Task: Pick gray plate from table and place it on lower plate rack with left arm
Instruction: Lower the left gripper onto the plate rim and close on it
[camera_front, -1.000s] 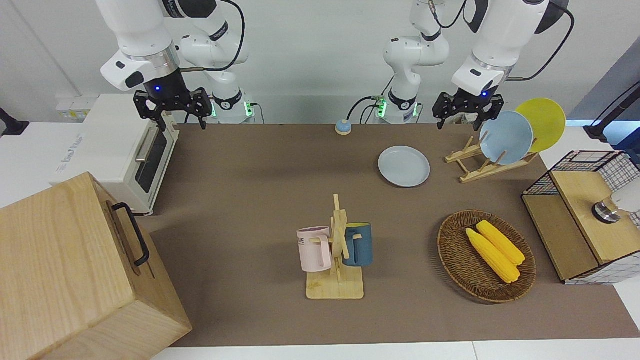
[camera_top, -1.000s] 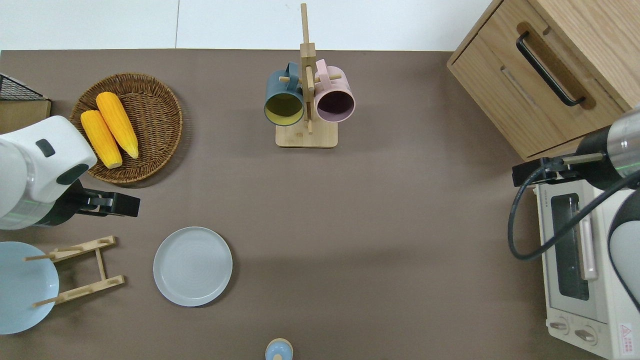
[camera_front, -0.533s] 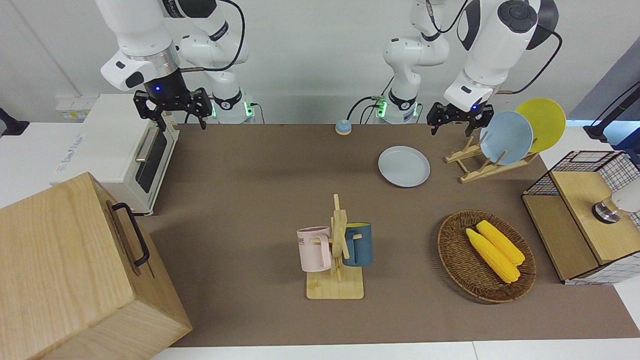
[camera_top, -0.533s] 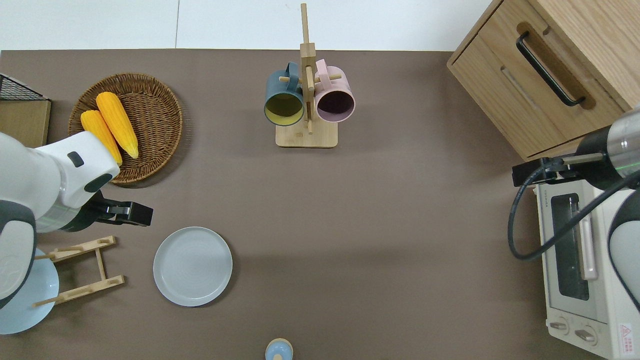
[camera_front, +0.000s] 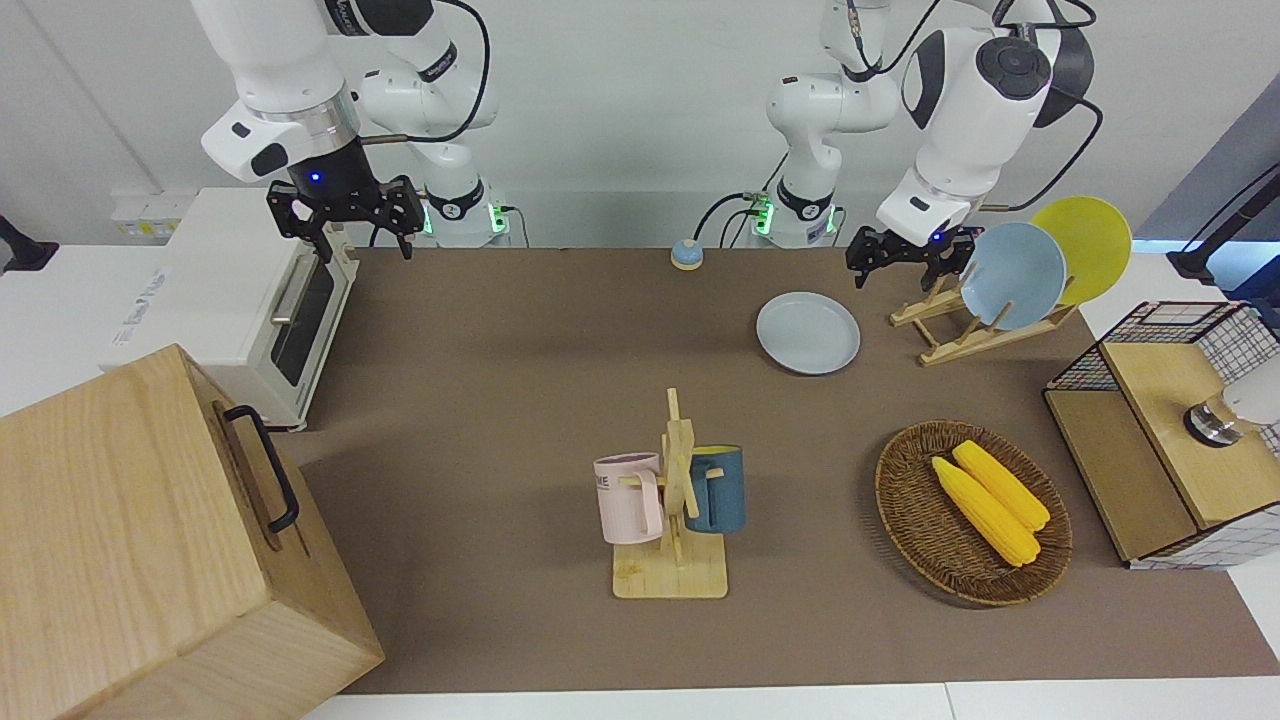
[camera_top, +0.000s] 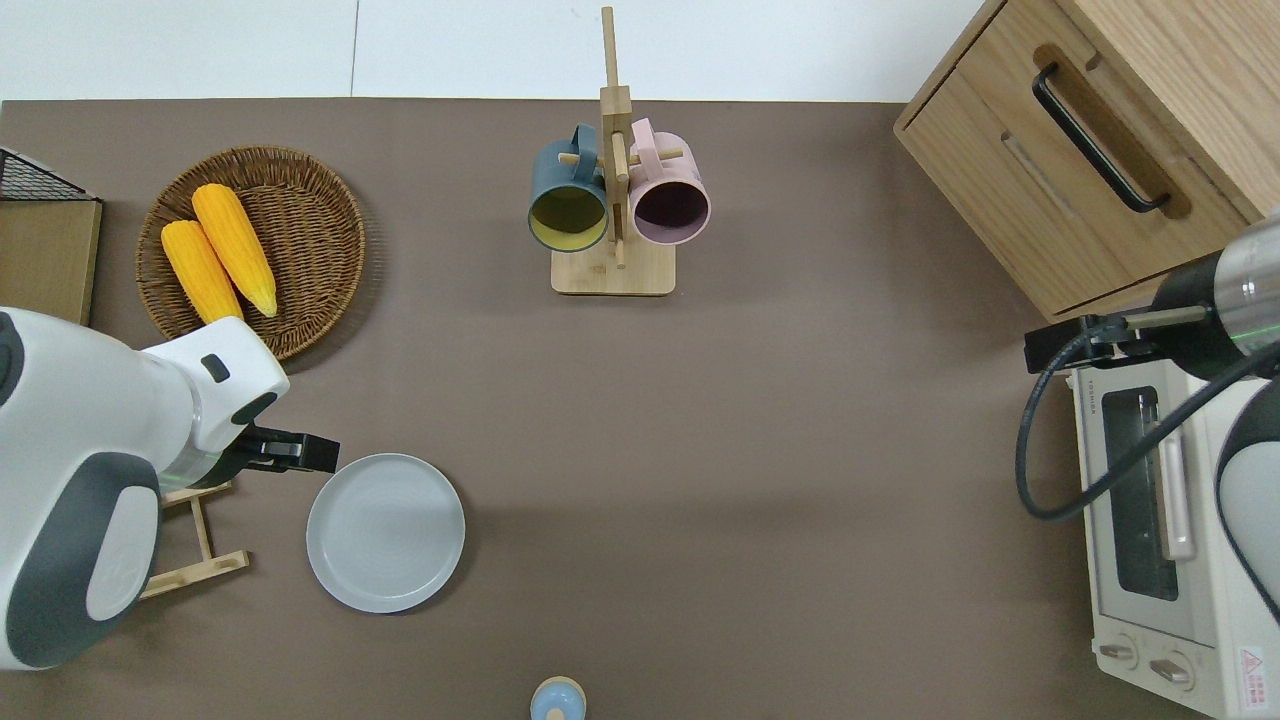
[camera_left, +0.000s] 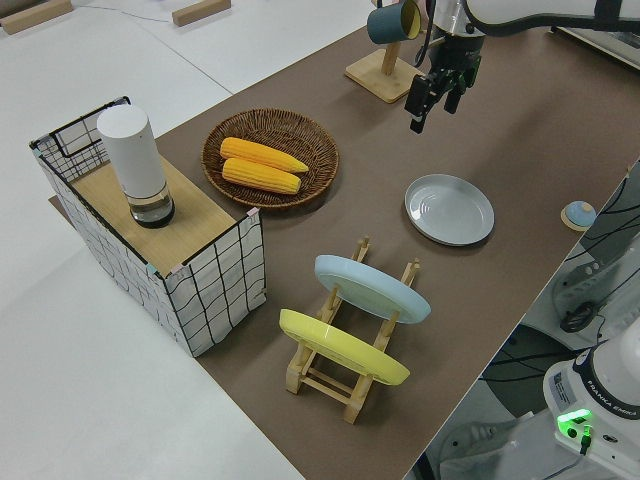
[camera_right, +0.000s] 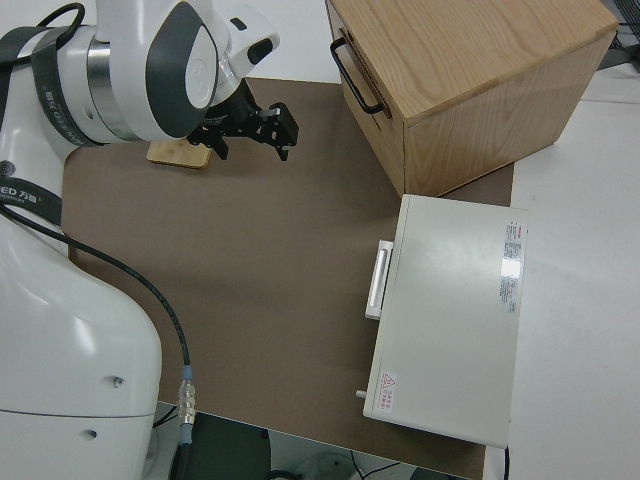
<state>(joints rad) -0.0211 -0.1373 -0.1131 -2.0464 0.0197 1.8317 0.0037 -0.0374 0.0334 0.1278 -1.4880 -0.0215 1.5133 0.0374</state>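
Note:
The gray plate (camera_front: 808, 332) lies flat on the table (camera_front: 500, 400), beside the lower plate rack (camera_front: 960, 343). It also shows in the overhead view (camera_top: 385, 532) and the left side view (camera_left: 449, 209). The rack (camera_top: 190, 575) holds a light blue plate (camera_front: 1012, 275) and a yellow plate (camera_front: 1085, 245) upright in its slots nearer the left arm's end. My left gripper (camera_front: 900, 262) is open and empty in the air. In the overhead view it (camera_top: 318, 452) hangs over the table just off the plate's rim. My right gripper (camera_front: 345, 215) is open and parked.
A mug tree (camera_front: 672, 500) with a pink and a blue mug stands mid-table. A wicker basket (camera_front: 900, 500) with two corn cobs and a wire crate (camera_front: 1180, 430) stand toward the left arm's end. A wooden cabinet (camera_front: 140, 540) and a toaster oven (camera_front: 240, 300) stand at the right arm's end.
My left arm has swung from over the rack toward the gray plate and come lower. The plate, the rack and the right arm have not moved.

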